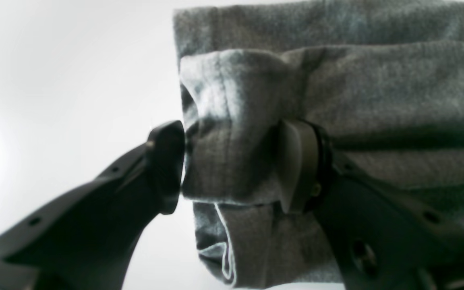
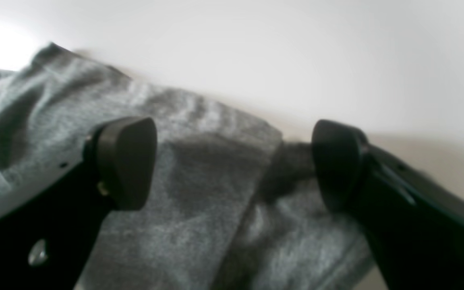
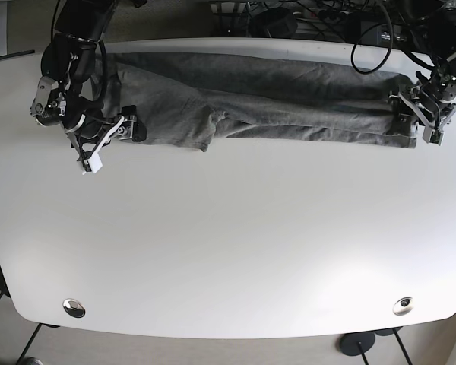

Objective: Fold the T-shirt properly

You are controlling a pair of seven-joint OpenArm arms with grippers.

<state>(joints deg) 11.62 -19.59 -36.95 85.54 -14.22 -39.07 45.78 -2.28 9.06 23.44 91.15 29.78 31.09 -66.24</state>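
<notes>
Evidently T-shirt [image 3: 273, 103] lying soft, limp along frame top; left gripper [image 1: 232, 165] part open around bunched hem, right gripper [image 2: 234, 163] gaping over opposite end.

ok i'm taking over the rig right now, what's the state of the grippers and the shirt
Left gripper: part open around a bunched edge of the grey cotton T-shirt.
Right gripper: open, jaws straddling the shirt's other end, nothing gripped.
Shirt: a long band across the far side of the white table, apparently already folded lengthwise.
Left: right arm probably needs to grasp, then fold the band across and flatten.
</notes>
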